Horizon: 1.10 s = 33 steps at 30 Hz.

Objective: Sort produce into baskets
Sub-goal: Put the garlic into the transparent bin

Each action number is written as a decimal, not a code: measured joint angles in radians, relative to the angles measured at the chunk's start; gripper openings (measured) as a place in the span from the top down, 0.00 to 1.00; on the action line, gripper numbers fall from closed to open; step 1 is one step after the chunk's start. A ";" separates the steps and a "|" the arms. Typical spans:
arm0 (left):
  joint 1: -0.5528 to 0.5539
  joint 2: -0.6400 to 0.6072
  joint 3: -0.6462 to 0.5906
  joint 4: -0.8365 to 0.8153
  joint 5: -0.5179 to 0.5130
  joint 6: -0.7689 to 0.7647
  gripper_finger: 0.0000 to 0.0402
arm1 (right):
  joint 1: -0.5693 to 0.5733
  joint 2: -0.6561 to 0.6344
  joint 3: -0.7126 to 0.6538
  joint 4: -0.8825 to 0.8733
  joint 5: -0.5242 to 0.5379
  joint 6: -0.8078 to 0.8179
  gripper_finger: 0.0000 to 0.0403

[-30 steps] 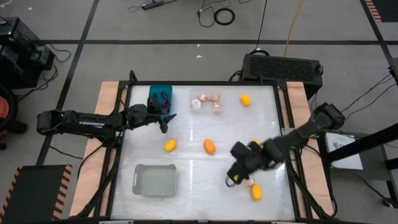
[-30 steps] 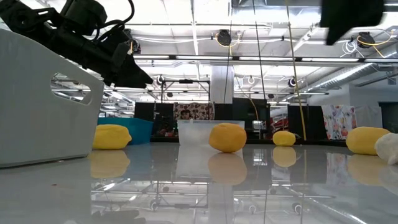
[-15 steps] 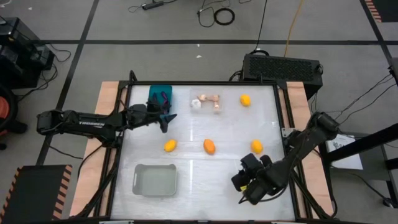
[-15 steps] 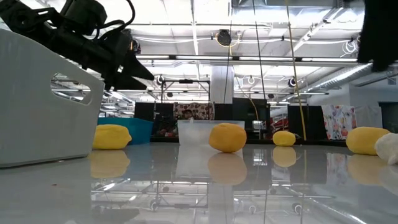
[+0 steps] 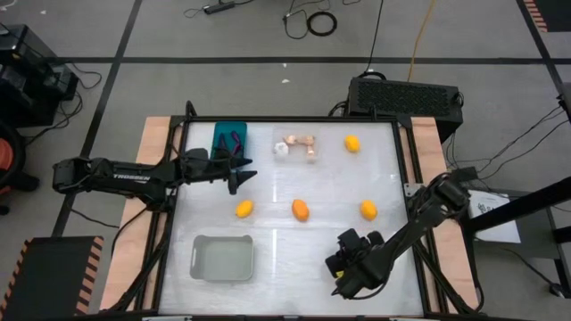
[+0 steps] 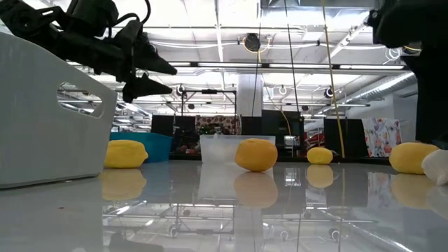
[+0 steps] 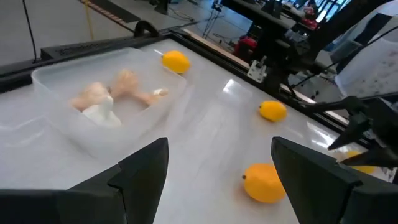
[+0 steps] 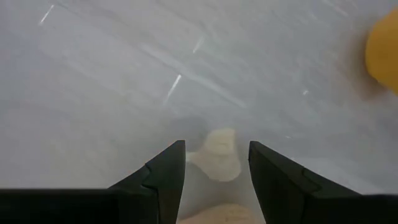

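Note:
My right gripper point(image 8: 216, 146) points steeply down near the table's front right point(image 5: 343, 282), open. Its fingers stand on either side of a pale garlic bulb point(image 8: 219, 157) lying on the table; I see no touch. A yellow oval point(image 8: 385, 50) lies close by. My left gripper point(image 5: 239, 175) hangs open and holds nothing beside the teal basket point(image 5: 223, 134), which has purple eggplants point(image 5: 235, 139) in it. The clear basket point(image 5: 297, 147) holds ginger pieces and a garlic bulb point(image 7: 102, 102). The grey basket point(image 5: 223, 257) stands at the near left.
Yellow ovals lie loose on the table at the far right point(image 5: 352, 143) and across the middle point(image 5: 244, 208), point(image 5: 301, 209), point(image 5: 368, 209). The right arm covers the near-right pieces in the high view. A black box point(image 5: 406, 94) stands behind the table.
My right gripper has swung toward the table's near edge, come down and rolled about its own line; it now stands over the garlic bulb, and the arm no longer covers the yellow oval at mid right. My left gripper has rolled in place.

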 joint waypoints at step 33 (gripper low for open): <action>-0.313 0.000 0.196 -0.224 -0.236 0.131 0.28 | 0.000 0.056 0.000 0.023 -0.056 -0.054 0.69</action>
